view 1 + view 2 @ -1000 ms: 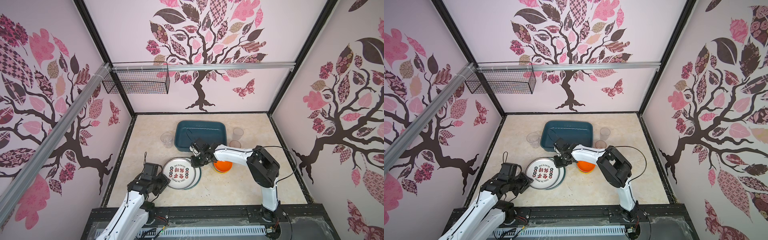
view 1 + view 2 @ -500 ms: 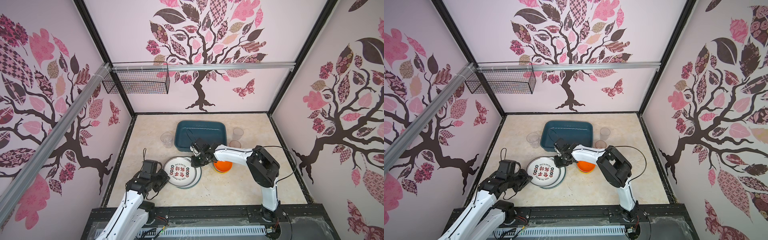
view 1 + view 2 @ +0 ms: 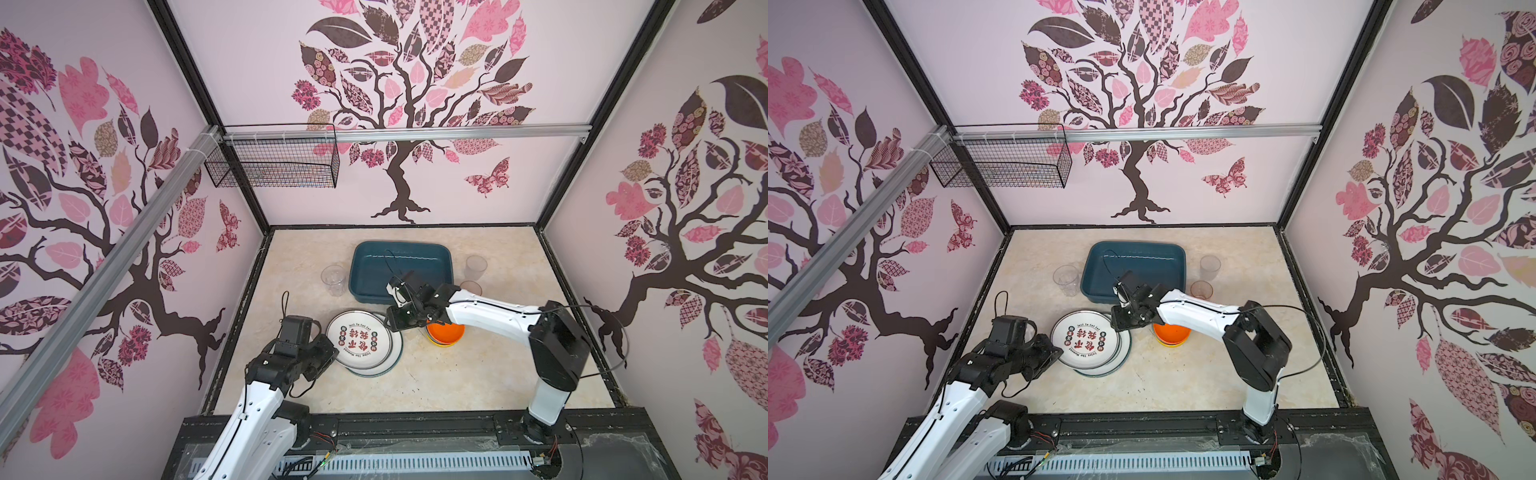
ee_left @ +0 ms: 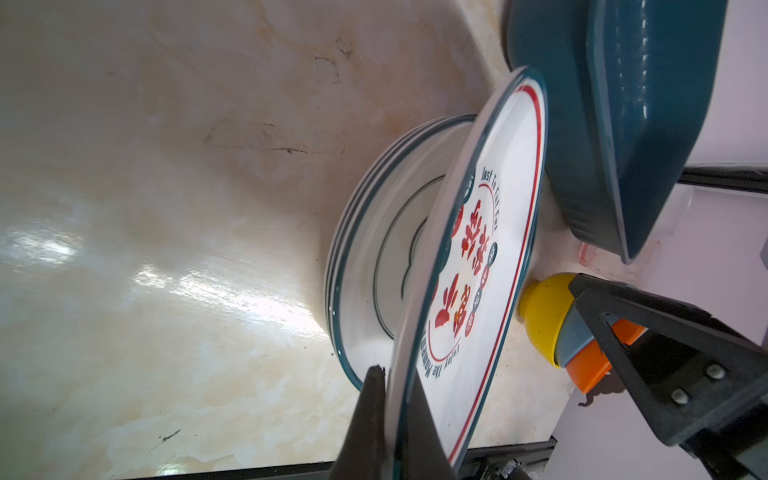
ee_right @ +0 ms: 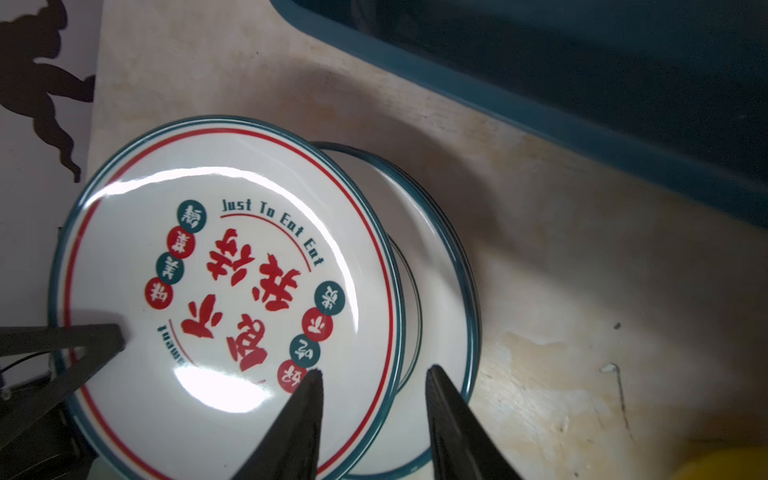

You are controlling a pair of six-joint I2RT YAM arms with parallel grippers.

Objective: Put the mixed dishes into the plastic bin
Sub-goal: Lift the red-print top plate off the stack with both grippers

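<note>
Bright even light; glare on plate (image 5: pixel 224 299) and tabletop (image 4: pixel 166 166) (wide-angle bowing at top-view edges).

Printed white plate (image 3: pixel 359 338) held tilted above the plate stack (image 3: pixel 395 347) by the left claw, nested orange, blue and yellow bowls (image 3: pixel 445 333) just beside, with clear cup (image 3: pixel 333 279) and two pinkish cups (image 3: pixel 476 267) flanking the teal bin (image 3: pixel 424 270).

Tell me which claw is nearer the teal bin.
Right. The right claw is open over the top plate's bin-side edge, just short of the teal bin; the left claw is shut on its opposite rim, farther away.
</note>
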